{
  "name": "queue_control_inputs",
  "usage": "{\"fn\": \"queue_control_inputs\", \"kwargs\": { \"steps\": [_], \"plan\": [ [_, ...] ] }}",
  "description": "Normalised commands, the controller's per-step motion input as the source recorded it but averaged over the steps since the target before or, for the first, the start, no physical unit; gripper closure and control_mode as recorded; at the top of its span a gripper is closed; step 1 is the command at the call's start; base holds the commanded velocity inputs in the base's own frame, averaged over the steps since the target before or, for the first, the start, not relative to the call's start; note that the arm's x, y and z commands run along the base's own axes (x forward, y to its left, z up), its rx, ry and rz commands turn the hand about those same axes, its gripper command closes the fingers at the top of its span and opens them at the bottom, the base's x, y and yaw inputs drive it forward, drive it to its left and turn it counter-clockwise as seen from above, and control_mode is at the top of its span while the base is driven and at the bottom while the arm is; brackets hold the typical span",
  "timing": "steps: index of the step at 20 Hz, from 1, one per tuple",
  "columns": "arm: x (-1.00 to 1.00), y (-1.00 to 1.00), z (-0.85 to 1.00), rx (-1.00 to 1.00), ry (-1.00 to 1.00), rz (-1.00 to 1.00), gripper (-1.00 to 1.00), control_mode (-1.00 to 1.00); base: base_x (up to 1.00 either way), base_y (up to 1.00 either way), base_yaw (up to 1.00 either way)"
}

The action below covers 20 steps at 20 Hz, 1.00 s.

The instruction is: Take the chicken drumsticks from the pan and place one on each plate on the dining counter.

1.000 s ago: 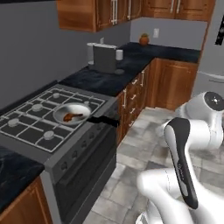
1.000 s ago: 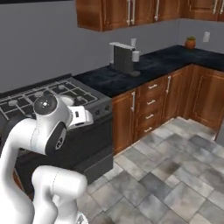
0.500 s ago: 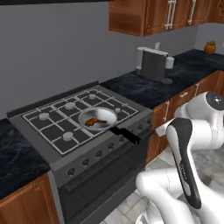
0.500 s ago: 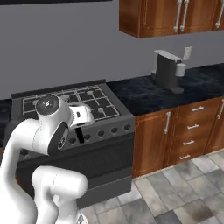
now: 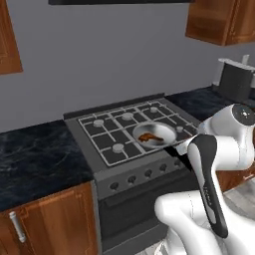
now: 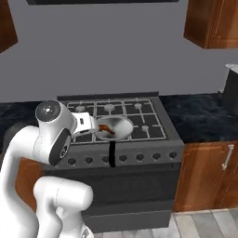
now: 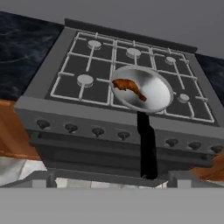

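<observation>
Drumsticks [image 7: 129,88] are seen in the pan [image 7: 153,98] on the stove [image 7: 65,109], at the centre of the hand view, lying from upper left to lower right, well ahead of the released hand.

One pan [image 7: 143,94] sits on one stove [image 7: 74,109]. One drumstick [image 7: 129,88] is discernible inside the pan. The stove has six burners and a row of front knobs.

light: flat and even, kinda dim, no obvious source
shadows: barely any
glare: soft sheen inside the pan [image 7: 142,92]
sharpness: low-res, slightly blurry all over
</observation>
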Motion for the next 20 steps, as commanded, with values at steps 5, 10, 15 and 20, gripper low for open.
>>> {"fn": "queue_control_inputs", "kwargs": {
  "steps": [5,10,15,20],
  "plan": [
    [0.0,0.0,0.0,0.0,0.0,0.0,-1.0,1.0,0.45,0.0,0.49],
    [0.0,0.0,0.0,0.0,0.0,0.0,-1.0,1.0,0.42,-0.11,0.48],
    [0.0,0.0,0.0,0.0,0.0,0.0,-1.0,1.0,0.41,-0.37,0.42],
    [0.0,0.0,0.0,0.0,0.0,0.0,-1.0,1.0,0.41,-0.38,0.36]
  ]
}}
